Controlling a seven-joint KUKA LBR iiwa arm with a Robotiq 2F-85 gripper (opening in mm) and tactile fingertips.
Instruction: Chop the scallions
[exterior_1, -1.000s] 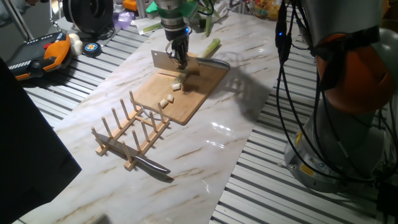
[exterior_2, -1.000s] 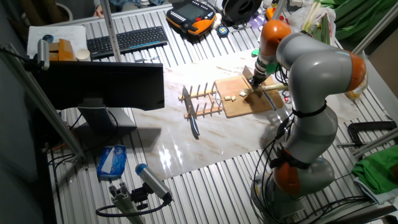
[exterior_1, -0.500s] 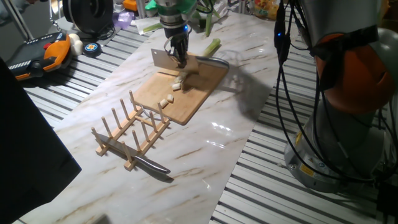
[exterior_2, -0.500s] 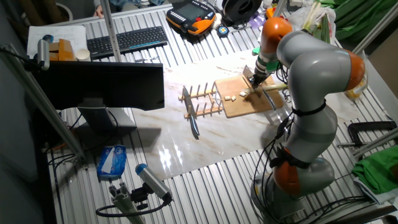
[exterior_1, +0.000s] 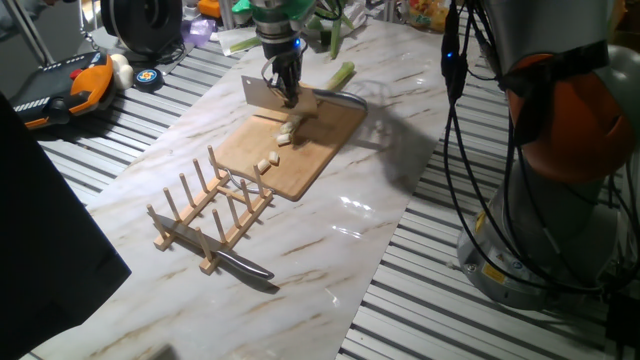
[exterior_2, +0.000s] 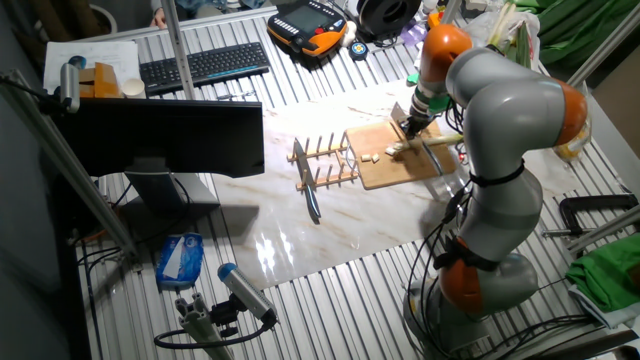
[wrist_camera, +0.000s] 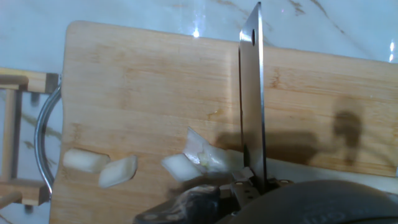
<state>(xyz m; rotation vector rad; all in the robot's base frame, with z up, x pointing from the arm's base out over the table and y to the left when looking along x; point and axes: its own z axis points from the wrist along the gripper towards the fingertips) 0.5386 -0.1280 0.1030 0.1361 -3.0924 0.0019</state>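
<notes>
Hand view looks straight down the cleaver, its blade edge-on above the cutting board, with whitish cut chunks lying near the board's lower left edge and a freshly cut piece just beside the blade. One fixed view shows the gripper clamped on the cleaver's blade over the board, the scallions stalk running off the far edge toward its green tops. The other fixed view is too distant to add detail; for a clean cut, I judge the blade should drop squarely across the stalk, just beyond the last cut.
</notes>
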